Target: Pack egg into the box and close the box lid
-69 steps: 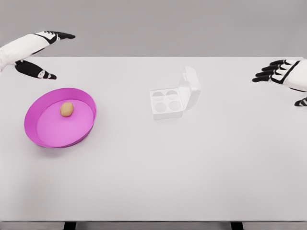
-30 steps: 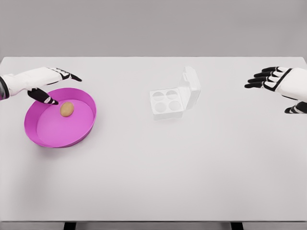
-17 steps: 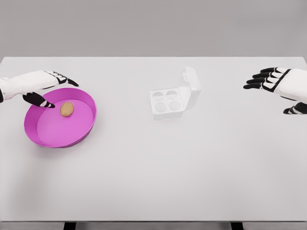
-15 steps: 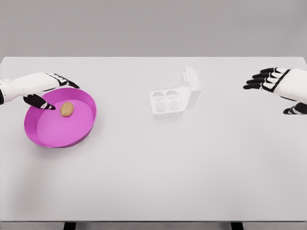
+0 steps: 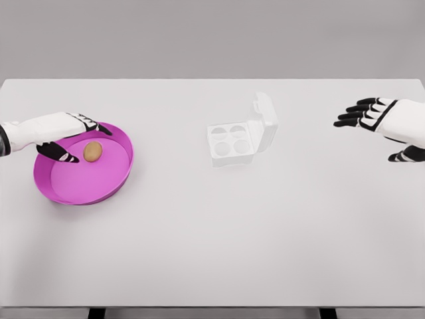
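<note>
A brown egg (image 5: 93,151) lies inside the magenta bowl (image 5: 99,186) at the table's left. My left hand (image 5: 84,141) hovers over the bowl's far-left rim, open, with its thumb just left of the egg and its fingers just above it; I see no grasp. The white egg box (image 5: 232,142) stands at the table's middle with several empty cups and its lid (image 5: 263,121) raised on the right side. My right hand (image 5: 373,126) hangs open at the far right, well away from the box.
The white table (image 5: 219,239) stretches wide in front of the bowl and the box. Its far edge runs along the grey wall, and its front edge shows at the bottom of the view.
My left hand has come down from the far-left corner to the bowl and hovers open by the egg. The right hand has drifted slightly left and lower. Egg and box have not moved.
</note>
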